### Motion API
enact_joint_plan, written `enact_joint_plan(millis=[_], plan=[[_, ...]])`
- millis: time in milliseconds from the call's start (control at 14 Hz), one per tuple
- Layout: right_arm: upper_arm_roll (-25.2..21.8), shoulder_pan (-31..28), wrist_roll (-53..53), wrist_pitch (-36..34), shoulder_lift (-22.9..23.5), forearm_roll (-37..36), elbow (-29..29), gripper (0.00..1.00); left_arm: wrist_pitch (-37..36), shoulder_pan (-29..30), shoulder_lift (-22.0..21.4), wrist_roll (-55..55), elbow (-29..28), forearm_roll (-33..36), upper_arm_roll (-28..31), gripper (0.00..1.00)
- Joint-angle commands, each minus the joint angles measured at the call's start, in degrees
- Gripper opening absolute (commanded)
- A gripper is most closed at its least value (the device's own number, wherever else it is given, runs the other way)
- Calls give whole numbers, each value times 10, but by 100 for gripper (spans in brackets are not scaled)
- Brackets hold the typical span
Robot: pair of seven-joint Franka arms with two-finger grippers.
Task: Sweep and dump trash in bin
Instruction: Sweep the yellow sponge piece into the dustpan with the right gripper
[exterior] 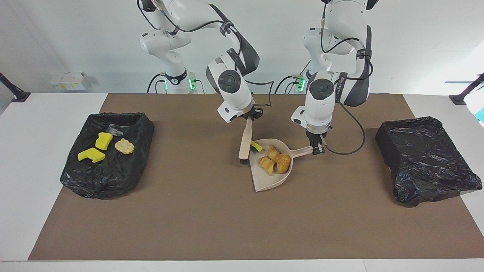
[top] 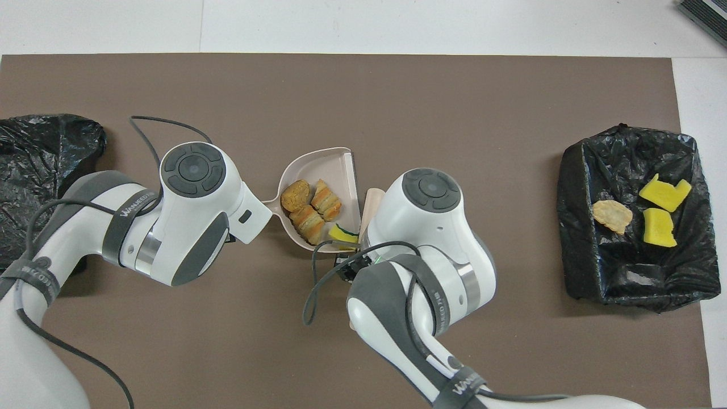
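Right jaws are clenched on the top of the brush (exterior: 245, 141) handle in the facing view. The brush leans a little, and its black bristles are lifted off the brown mat just beside the open edge of the dustpan (exterior: 270, 177). Left jaws are clenched on the end of the dustpan handle, and the pan lies flat on the counter. One yellow sponge piece (exterior: 256, 146) sits just inside the pan's edge, nearer to the robots than the three pastry lumps (exterior: 275, 159) in the pan. The bin (exterior: 87, 181) at the right arm's end of the counter holds two yellow pieces and one brown piece. A second black bin (exterior: 423, 162) stands at the left arm's end.

From overhead, the right arm covers most of the brush (top: 372, 204). The sponge piece (top: 342, 233) shows in the corner of the dustpan (top: 324, 165) by its open edge, and the pastry lumps (top: 311, 207) lie together near the handle. No trash shows loose on the mat.

I judge that the sweeping is almost finished. To do it well, the brush should push the sponge deeper into the pan with a short, low stroke while the left arm presses the pan's edge flat to the mat. After that the pan should tip slightly back before lifting, because the sponge by the edge may slide out.
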Motion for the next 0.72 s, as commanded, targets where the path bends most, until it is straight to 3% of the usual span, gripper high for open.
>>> enact_joint_plan(millis=[0,358,645], plan=[[3,-11,20,-23,-1,22,42,0,19,6,-13,9,-21,13,-1,0],[2,-4,25,-51,-11,-11,36,0,39,23,-7,87,-15,13,-1,0],[4,37,37,-66,-60,-77,-35,0,31,71,9,185,10,-6,-2,0]])
